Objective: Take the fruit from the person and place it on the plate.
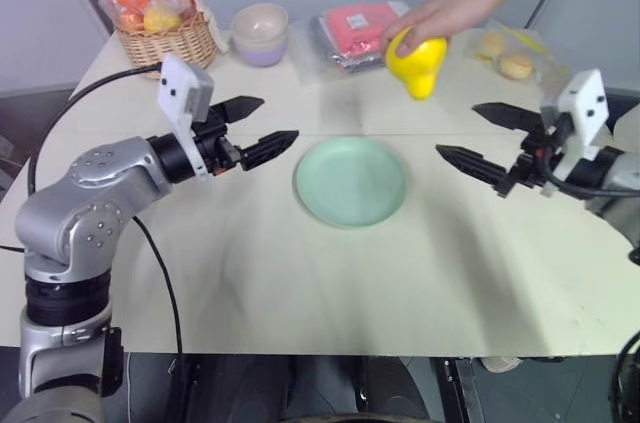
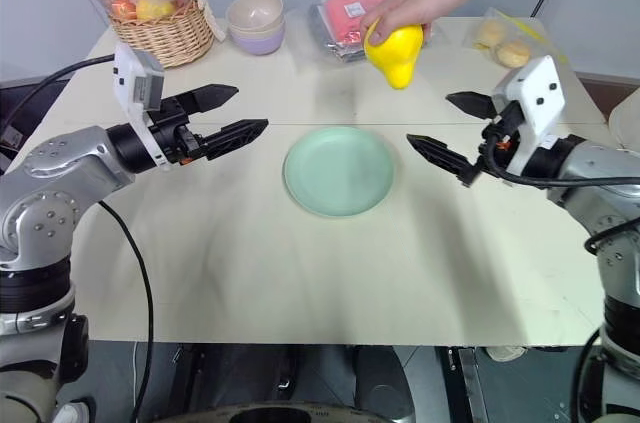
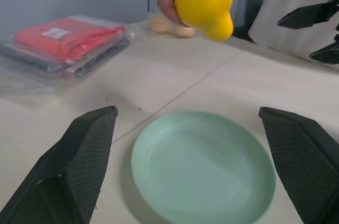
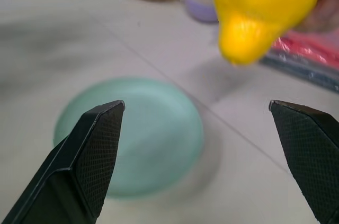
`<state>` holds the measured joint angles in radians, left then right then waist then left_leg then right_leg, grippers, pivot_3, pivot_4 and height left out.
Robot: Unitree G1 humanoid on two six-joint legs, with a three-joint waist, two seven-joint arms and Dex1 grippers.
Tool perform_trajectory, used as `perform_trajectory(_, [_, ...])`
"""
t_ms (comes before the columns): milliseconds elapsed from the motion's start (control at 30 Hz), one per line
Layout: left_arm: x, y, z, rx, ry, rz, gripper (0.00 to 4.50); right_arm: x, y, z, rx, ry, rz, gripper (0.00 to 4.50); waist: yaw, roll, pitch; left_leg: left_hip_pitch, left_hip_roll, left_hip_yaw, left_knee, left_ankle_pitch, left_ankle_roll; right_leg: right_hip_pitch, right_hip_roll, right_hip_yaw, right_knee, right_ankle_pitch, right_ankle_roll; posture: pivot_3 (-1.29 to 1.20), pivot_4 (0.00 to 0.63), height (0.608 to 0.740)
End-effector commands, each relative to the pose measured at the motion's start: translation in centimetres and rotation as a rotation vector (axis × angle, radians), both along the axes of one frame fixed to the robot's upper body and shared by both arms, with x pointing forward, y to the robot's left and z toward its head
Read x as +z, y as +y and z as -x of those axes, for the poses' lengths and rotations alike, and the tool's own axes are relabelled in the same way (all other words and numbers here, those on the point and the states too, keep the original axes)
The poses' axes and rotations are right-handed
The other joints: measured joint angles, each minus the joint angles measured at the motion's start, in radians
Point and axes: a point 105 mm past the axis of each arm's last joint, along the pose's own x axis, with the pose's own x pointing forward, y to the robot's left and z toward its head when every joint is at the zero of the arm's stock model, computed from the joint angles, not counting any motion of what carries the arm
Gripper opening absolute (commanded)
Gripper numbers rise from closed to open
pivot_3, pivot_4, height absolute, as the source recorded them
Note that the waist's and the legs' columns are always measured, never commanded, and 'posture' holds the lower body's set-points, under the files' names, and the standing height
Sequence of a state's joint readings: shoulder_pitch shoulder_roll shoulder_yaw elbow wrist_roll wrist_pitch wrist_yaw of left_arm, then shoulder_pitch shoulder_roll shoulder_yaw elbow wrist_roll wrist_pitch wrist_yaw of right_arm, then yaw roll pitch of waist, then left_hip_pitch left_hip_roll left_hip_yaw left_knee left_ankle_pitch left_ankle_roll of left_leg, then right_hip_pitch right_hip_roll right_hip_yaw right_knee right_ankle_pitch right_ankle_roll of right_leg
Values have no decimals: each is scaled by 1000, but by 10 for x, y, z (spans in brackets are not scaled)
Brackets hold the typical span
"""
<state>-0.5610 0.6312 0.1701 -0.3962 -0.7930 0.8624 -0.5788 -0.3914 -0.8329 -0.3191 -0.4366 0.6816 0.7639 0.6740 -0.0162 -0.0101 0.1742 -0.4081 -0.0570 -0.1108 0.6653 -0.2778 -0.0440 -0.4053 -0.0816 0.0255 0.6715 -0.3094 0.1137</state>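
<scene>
A person's hand (image 1: 445,13) reaches in from the far right and holds the yellow fruit (image 1: 417,63) tapered end down, above the table just beyond the plate. The mint-green plate (image 1: 352,181) lies bare at the table's middle. My left gripper (image 1: 258,126) hovers open to the plate's left, pointing at it. On the plate's right my right gripper (image 1: 482,136) hangs open, aimed toward the plate and below the fruit. From the right wrist the fruit (image 4: 262,7) looms close above the plate (image 4: 137,134).
Along the far edge stand a wicker basket (image 1: 165,38) of wrapped fruits, a beige-and-lavender bowl (image 1: 261,34), a red packet in clear wrap (image 1: 352,31) and bagged buns (image 1: 510,55). A black cable (image 1: 80,98) trails off the table's left side.
</scene>
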Motion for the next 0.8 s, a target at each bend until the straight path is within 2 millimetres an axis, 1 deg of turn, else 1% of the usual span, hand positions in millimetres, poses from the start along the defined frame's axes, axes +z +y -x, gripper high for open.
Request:
perform_trajectory(33, [11, -2, 0, 2, -54, 0, 4470, 20, 4, -18, -91, -69, -87, 4500, -2, 0, 0, 0, 0, 0, 0, 0, 0, 0, 0, 0, 0, 0, 0, 0, 150, 740])
perform_trajectory(100, [11, -2, 0, 1, -56, 1, 4470, 21, 6, -32, -145, -27, -169, 4500, 0, 0, 0, 0, 0, 0, 0, 0, -1, 0, 0, 0, 0, 0, 0, 0, 150, 740])
perform_trajectory(133, [11, -3, 0, 0, -58, 0, 4470, 23, 11, -37, -149, -4, -208, 4500, 1, 0, 0, 0, 0, 0, 0, 0, -1, 0, 0, 0, 0, 0, 0, 0, 150, 740])
perform_trajectory(200, [11, -2, -1, 5, -63, -8, 4470, 26, 26, -41, -122, 28, -263, 4500, 2, 0, 0, 0, 0, 0, -1, 0, -1, -1, 0, 0, -1, 0, 0, 0, 150, 740])
perform_trajectory(267, [9, -3, -1, 8, -67, -20, 4470, 28, 34, -43, -116, 42, -279, 4500, 3, 0, 0, 0, 0, 0, -1, 0, -1, -1, -1, 0, -1, 0, 0, 0, 150, 740])
perform_trajectory(500, [9, -2, 1, 17, -71, -10, 4470, 26, 38, -58, -149, 69, -284, 4500, 1, 0, 0, 0, -1, 0, -1, 0, -1, -1, -1, 0, -1, 0, 0, 0, 150, 740])
perform_trajectory(800, [10, -2, 2, 30, -81, -10, 4470, 28, 44, -78, -174, 65, -291, 4500, -4, 0, 0, -1, 0, 0, -2, 0, -1, -2, 0, 0, 0, 0, 0, 0, 150, 740])
